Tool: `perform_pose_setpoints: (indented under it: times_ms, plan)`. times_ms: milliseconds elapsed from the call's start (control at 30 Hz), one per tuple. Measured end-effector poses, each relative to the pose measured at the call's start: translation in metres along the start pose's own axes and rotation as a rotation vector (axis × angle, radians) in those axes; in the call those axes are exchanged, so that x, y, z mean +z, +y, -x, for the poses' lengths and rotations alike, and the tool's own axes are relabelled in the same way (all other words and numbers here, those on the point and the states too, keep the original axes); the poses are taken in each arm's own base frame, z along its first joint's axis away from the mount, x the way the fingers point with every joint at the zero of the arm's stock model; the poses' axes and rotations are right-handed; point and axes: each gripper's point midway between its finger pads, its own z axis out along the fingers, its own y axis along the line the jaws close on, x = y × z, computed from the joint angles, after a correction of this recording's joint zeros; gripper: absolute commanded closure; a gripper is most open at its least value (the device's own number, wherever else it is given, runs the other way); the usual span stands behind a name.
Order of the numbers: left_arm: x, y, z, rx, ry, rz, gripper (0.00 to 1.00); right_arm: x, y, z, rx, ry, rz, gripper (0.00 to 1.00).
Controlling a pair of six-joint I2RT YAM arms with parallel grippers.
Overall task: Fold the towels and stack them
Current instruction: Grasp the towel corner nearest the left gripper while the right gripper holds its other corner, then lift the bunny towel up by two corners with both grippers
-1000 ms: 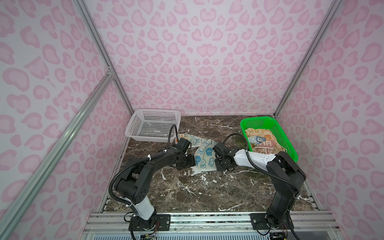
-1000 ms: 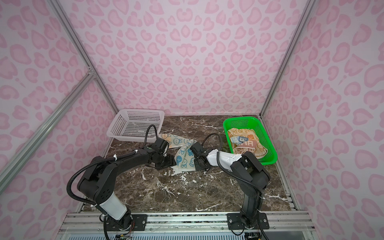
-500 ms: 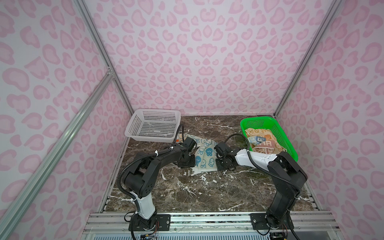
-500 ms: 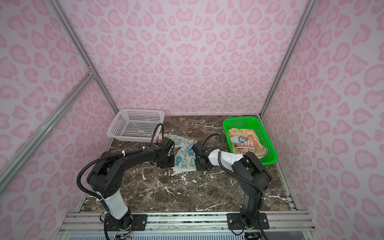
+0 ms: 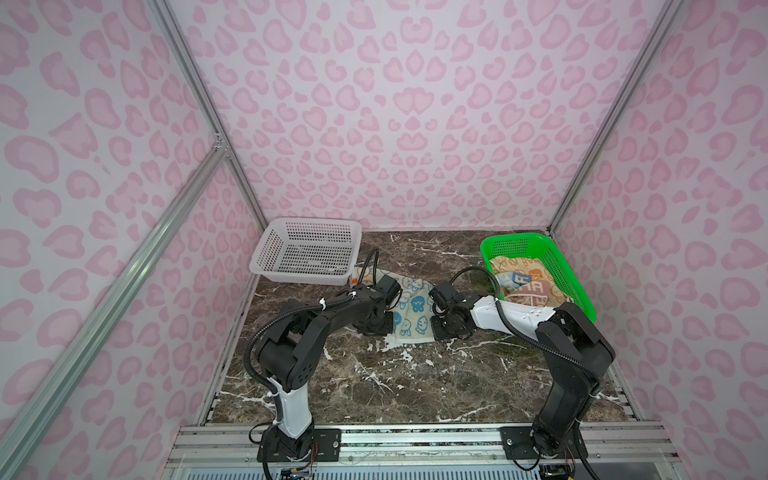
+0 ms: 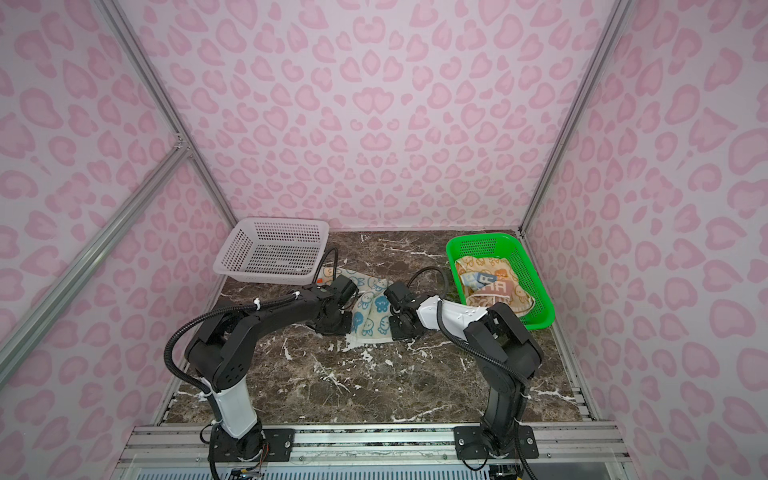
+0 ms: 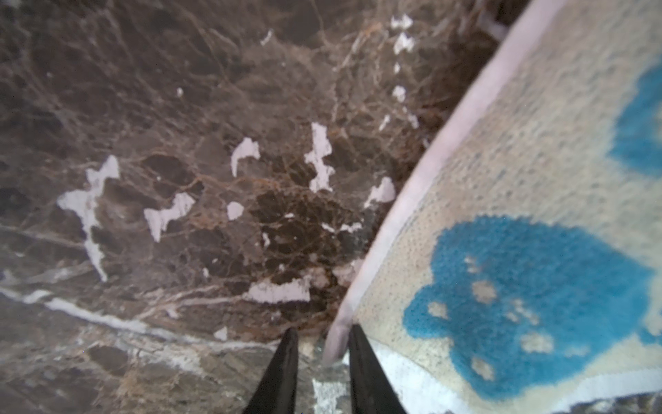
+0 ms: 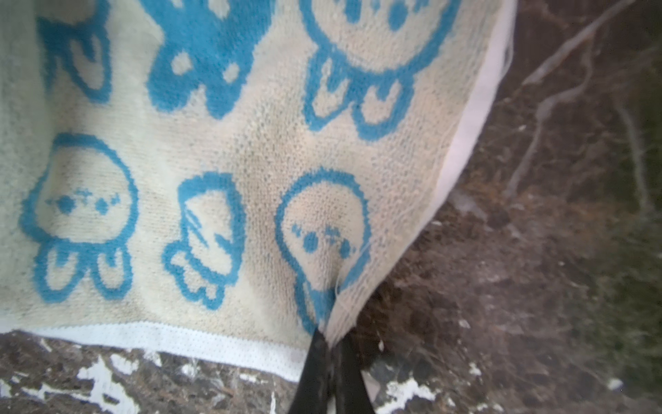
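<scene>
Towel [image 5: 411, 316]: right tool [image 8: 331, 340] clenched on corner, left tool [image 7: 322, 331] parted astride hem; white basket [image 5: 305, 274], green basket [image 5: 561, 274] behind.

The left arm [image 5: 332, 318] hides the blue-print towel's [image 5: 411, 311] left edge in both top views.

Close view down onto a dark brown marble tabletop [image 7: 172, 100] flecked and veined with white. A cream terry towel [image 7: 508, 179] lies across part of it. It carries blurred blue rabbit prints [image 7: 519, 297], and a pale hem [image 7: 412, 193] runs diagonally along its edge. Nearest the camera, two black fingers [image 7: 363, 376] stand slightly apart, with the hem's corner between them, against one finger.
</scene>
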Motion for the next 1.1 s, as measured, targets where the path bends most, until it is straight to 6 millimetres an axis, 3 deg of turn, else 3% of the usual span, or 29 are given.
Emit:
perform_pose_setpoints:
  times_ms: [300,433,533,667,800,867,1100]
  plan:
    - [0.001,-0.005,0.000,-0.002,0.001,-0.001,0.85,0.000,0.004,-0.001,-0.001,0.008,0.023,0.97]
    - [0.000,-0.007,0.000,-0.008,-0.002,-0.007,0.95,-0.001,0.006,-0.001,-0.001,0.010,0.032,0.98]
    - [0.000,-0.009,0.000,-0.013,-0.005,-0.008,0.96,-0.003,0.008,-0.001,-0.001,0.008,0.044,0.99]
    - [-0.004,-0.010,0.003,-0.023,-0.022,-0.018,0.96,-0.015,0.010,0.009,0.006,-0.022,0.064,1.00]
    - [-0.019,-0.022,0.012,-0.040,-0.056,-0.105,0.96,-0.040,0.013,0.030,0.008,-0.088,0.091,1.00]
    - [-0.040,-0.025,0.021,-0.063,-0.089,-0.159,0.96,-0.057,0.014,0.044,0.011,-0.129,0.105,1.00]
    - [-0.170,-0.022,0.112,-0.187,-0.395,-0.372,0.97,-0.136,0.008,0.113,0.033,-0.313,0.151,1.00]
